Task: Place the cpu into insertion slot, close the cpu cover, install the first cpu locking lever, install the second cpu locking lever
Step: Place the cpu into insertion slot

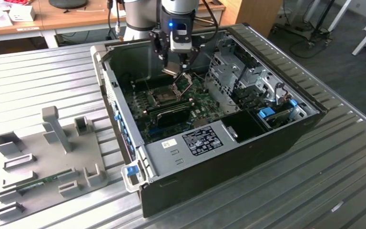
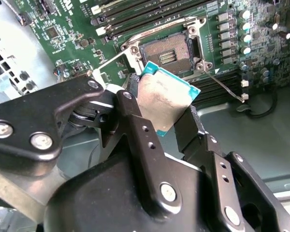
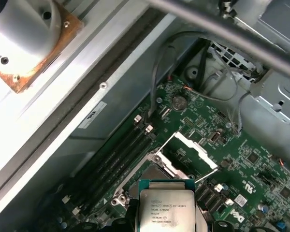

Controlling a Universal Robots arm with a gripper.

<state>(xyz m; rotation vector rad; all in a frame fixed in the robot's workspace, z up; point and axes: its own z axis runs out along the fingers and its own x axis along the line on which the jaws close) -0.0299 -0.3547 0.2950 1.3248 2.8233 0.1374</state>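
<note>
**Second wrist view.** The gripper (image 2: 162, 110) is the nearest item. Its two black fingers (image 2: 135, 130) are clamped on opposite edges of the cpu (image 2: 166, 96). The cpu is held tilted, with its dull metal face toward the camera and a teal rim showing. Beyond the cpu lies the insertion slot (image 2: 166, 55), with its dark centre exposed. The cpu cover (image 2: 113, 62) stands swung open just beside the slot. A thin wire locking lever (image 2: 222, 84) angles away from one corner of the slot, over the board. Long black memory slots (image 2: 150, 12) run alongside the slot on the green motherboard (image 2: 63, 34).

**First wrist view.** The cpu (image 3: 166, 210) shows its printed face. It hangs above the board and partly overlaps the insertion slot (image 3: 150, 174). The cpu cover (image 3: 195, 149) is raised beyond the slot, and green board shows through its window. A coin cell (image 3: 180, 101) sits further off on the board.

**Exterior view.** The computer case (image 1: 285, 138) lies on its side, open, on the ribbed metal counter (image 1: 335, 191). The arm (image 1: 173, 14) enters from 12 o'clock. The gripper (image 1: 181, 71) hangs over the motherboard at about 1 o'clock of the insertion slot (image 1: 160, 98), clear of it. A grey fixture tray (image 1: 49, 162) rests on the counter at the case's 8 o'clock.
</note>
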